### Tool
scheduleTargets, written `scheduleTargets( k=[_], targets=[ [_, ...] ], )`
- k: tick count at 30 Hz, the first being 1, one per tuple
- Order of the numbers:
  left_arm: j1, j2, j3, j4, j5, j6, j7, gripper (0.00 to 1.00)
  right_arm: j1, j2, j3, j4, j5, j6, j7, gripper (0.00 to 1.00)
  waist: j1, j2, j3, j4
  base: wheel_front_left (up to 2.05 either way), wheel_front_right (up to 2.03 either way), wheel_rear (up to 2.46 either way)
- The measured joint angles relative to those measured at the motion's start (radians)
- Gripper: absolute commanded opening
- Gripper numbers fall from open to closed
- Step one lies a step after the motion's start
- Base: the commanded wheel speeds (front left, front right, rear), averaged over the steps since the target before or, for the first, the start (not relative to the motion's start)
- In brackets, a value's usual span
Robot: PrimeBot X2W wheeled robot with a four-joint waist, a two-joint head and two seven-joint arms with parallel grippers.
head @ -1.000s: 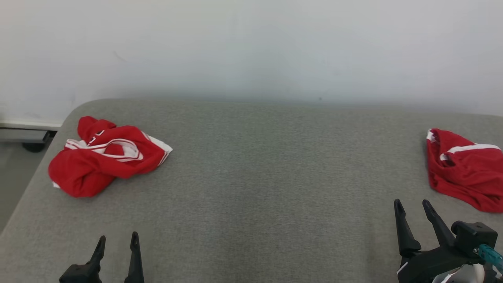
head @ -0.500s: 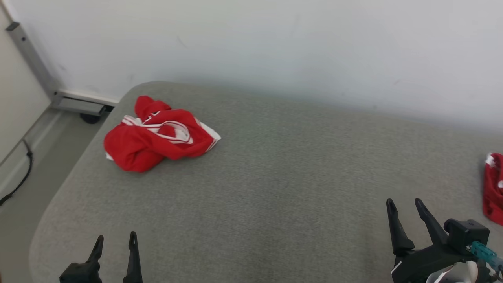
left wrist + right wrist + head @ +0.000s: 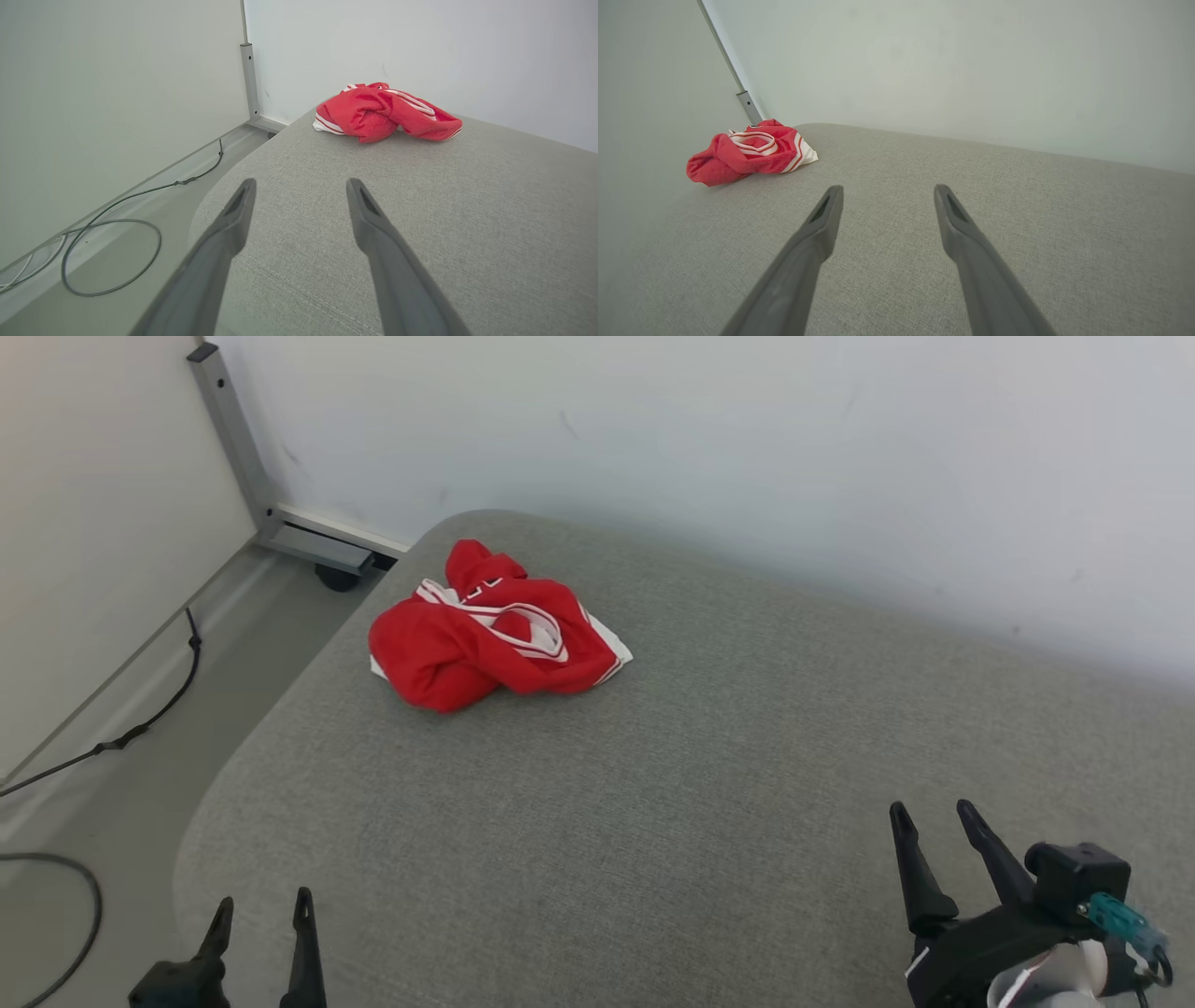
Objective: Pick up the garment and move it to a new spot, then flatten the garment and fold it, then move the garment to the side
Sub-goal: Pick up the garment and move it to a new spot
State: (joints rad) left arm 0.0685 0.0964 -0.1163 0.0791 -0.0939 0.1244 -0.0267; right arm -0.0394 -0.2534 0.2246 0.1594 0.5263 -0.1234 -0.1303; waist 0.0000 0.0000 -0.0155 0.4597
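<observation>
One crumpled red garment [image 3: 495, 635] with white stripes lies near the far left corner of the grey fabric-covered table [image 3: 653, 821], close to the wall. The left gripper [image 3: 263, 898] hovers at the near left edge and the right gripper [image 3: 932, 806] at the near right. Both have their fingers spread wide, holding nothing, well apart from the garment. A dark cable [image 3: 117, 742] lies on the floor to the left.

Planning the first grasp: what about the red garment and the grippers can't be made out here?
- Red garment: its type, and where sleeves or hem lie; it is bunched over itself in every view.
- Its underside: hidden against the grey padded surface.
- Left gripper: body cut off by the head view's bottom edge.
- Floor cable: runs off the head view's left edge.
</observation>
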Motion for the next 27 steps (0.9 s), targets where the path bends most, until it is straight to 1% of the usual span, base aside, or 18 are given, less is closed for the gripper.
scheduleTargets(
  k=[3,7,16,19,23,27],
  targets=[
    [0.008,0.002,0.011,-0.002,0.0,0.0,0.0,1.0,-0.022,0.004,0.011,0.004,-0.002,0.0,0.008,1.0,-0.0001,0.0,-0.004,0.016,0.0,0.0,0.0],
    [0.008,0.001,0.011,-0.003,0.0,0.0,0.0,1.0,-0.029,0.007,0.013,0.008,-0.003,0.001,0.009,1.0,0.0,0.0,-0.008,0.02,0.0,0.0,0.0],
    [0.0,0.002,0.015,-0.029,-0.012,-0.004,0.01,1.0,-0.031,0.01,0.029,0.016,-0.008,0.006,0.023,1.0,0.0,0.0,-0.004,-0.002,0.0,0.0,0.0],
    [-0.057,0.012,0.013,-0.022,-0.039,-0.042,0.021,1.0,-0.031,0.009,0.031,0.015,-0.009,0.006,0.026,1.0,0.0,0.0,0.002,-0.013,0.0,0.0,0.0],
    [-0.172,0.043,0.01,0.029,-0.051,-0.083,0.05,1.0,-0.04,0.01,0.044,0.01,-0.02,0.006,0.035,1.0,0.0,0.0,0.015,-0.031,0.0,0.0,0.0],
    [-0.282,0.06,0.013,0.088,-0.066,-0.114,0.076,1.0,-0.074,0.009,0.049,-0.001,-0.031,0.007,0.043,1.0,0.0,0.0,0.033,-0.055,0.0,0.0,0.0]
  ],
)
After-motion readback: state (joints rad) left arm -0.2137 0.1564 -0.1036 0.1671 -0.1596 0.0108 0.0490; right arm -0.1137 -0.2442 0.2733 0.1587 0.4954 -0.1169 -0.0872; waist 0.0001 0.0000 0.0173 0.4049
